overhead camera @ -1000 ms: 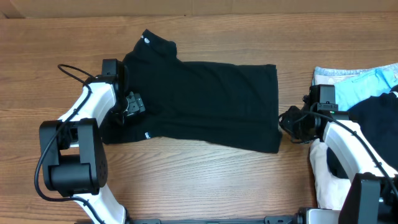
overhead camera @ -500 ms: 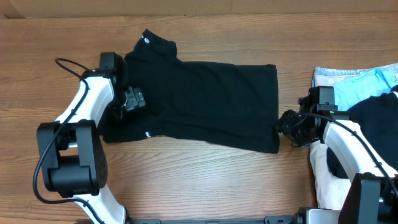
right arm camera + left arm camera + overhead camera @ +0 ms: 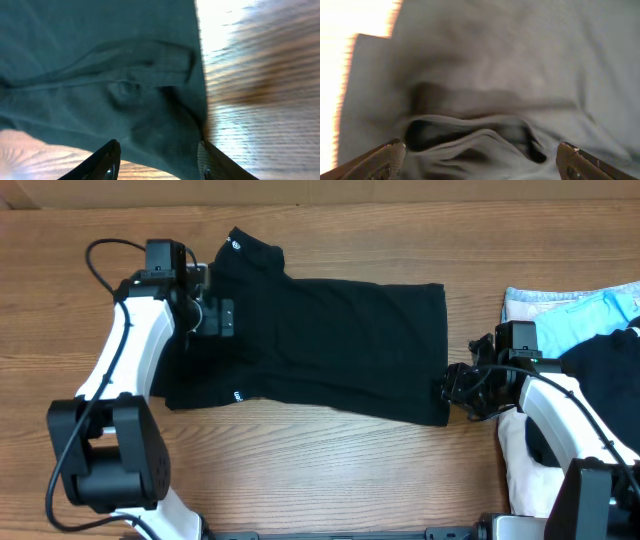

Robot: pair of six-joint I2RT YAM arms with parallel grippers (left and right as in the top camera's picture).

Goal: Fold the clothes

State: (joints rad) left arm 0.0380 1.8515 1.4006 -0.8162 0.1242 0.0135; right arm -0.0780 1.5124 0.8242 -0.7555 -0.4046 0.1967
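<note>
The T-shirt [image 3: 340, 340] is plain black and lies flat on the wooden table [image 3: 330, 470], folded to a rough rectangle. It runs from about 10 o'clock in the overhead view across the middle to about 4 o'clock. A small white neck label [image 3: 237, 246] shows at its 11 o'clock corner and a tiny white hem tag [image 3: 237, 395] near its 7 o'clock edge.

The left wrist view is blurred and washed out, so the cloth [image 3: 520, 60] reads grey there, with a soft ridge and a dark hollow. From above, the left arm covers part of the shirt's 9 o'clock side. Black fingers against black cloth are hard to separate.

The left gripper [image 3: 215, 318] sits over the shirt's 10 o'clock part, jaws spread wide [image 3: 480, 162] above the rumpled fold, holding nothing. The right gripper [image 3: 450, 388] is at the shirt's 4 o'clock corner. Its fingers stand apart [image 3: 157, 162], and the shirt's corner [image 3: 100, 65] lies unpinched under them.
</note>
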